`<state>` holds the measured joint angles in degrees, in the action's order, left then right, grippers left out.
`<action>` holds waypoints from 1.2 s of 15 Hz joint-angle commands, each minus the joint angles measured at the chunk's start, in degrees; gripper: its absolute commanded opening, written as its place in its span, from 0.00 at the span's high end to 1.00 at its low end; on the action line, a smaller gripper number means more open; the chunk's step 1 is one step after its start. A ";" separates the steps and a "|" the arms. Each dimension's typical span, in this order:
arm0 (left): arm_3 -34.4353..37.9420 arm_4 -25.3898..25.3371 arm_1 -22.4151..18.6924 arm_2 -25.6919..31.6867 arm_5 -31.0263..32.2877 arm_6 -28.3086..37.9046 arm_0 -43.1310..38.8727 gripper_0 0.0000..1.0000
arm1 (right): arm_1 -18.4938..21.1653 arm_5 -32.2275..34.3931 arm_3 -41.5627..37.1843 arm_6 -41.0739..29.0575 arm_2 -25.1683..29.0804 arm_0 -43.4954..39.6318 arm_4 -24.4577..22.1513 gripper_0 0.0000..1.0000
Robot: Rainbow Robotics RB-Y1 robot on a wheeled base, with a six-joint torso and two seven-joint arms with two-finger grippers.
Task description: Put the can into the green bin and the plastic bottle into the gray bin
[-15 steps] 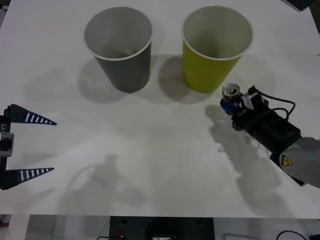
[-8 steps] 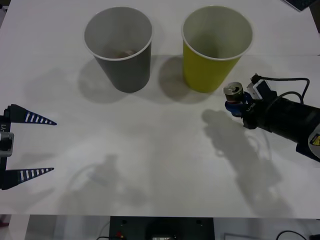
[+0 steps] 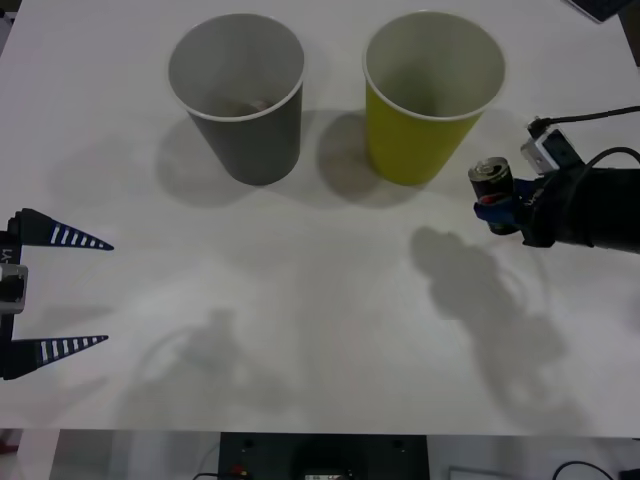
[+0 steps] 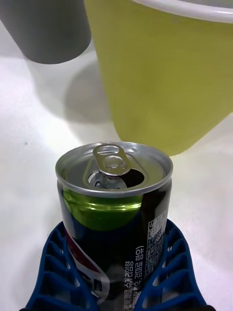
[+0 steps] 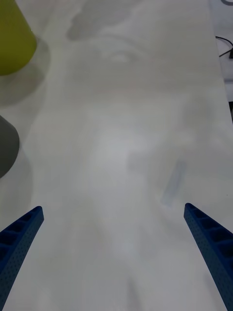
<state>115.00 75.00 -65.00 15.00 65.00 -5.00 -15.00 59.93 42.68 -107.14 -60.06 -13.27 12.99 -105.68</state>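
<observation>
Closest to the robot, the left gripper (image 3: 75, 292) sat parked at the near left edge of the white table (image 3: 300, 320), its two blue ribbed fingers (image 3: 62, 237) spread wide apart with nothing between them. From its own wrist camera you could see both fingertips (image 5: 22, 231) at the corners and bare tabletop between them, with a bit of the green bin (image 5: 13, 36) and the gray bin (image 5: 7, 146) at the edge.

Further out on the right side, the right gripper (image 3: 497, 210) came in from the right edge with its fingers clamped on the can (image 3: 490, 180). The can was held up off the table, roughly upright, silver top facing up, and its shadow fell on the table nearer the robot. In the right wrist view the can (image 4: 114, 214) looked dark with a pull tab on top and an opened mouth, and the blue fingers (image 4: 172, 272) hugged it on both sides low down on the body.

Just beyond the can stood the green bin (image 3: 434, 95), close beside it but not touching as far as I could tell. The can was still outside it, below rim level.

The gray bin (image 3: 238, 95) stood to the left of the green one, well apart from the can, upright, with something lying at its bottom that I couldn't make out.
</observation>
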 commanded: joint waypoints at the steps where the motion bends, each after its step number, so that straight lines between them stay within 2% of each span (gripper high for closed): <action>1: 0.00 0.00 0.00 0.00 0.00 0.00 0.00 0.00 | -1.57 11.11 -1.58 -3.66 7.11 0.01 -0.23 1.00; 5: 0.00 0.00 0.00 0.00 0.00 0.00 0.00 0.00 | -1.57 23.42 -5.27 -14.55 13.62 2.21 -0.67 1.00; 8: 0.00 0.00 0.00 0.00 0.00 0.00 0.00 0.00 | -0.96 31.50 -5.53 -20.09 15.64 6.78 -0.75 1.00; 10: 0.00 0.00 0.00 0.00 0.00 0.00 0.00 0.00 | 0.18 36.34 -5.53 -23.61 15.73 11.18 -0.75 1.00; 14: 0.00 0.00 0.00 0.00 0.00 0.00 0.00 0.00 | 1.59 43.28 -2.10 -23.52 15.38 20.05 -0.32 1.00; 16: 0.00 0.00 0.00 0.00 0.00 0.00 0.00 0.00 | 1.59 45.57 0.62 -23.52 13.09 25.85 -0.58 1.00; 18: 0.00 0.00 0.00 0.00 0.00 0.00 0.00 0.00 | 1.59 45.74 4.14 -23.52 7.91 32.27 -1.81 1.00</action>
<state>115.00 75.00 -65.00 15.00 65.00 -5.00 -15.00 61.52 88.41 -104.26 -83.54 -3.58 43.24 -106.96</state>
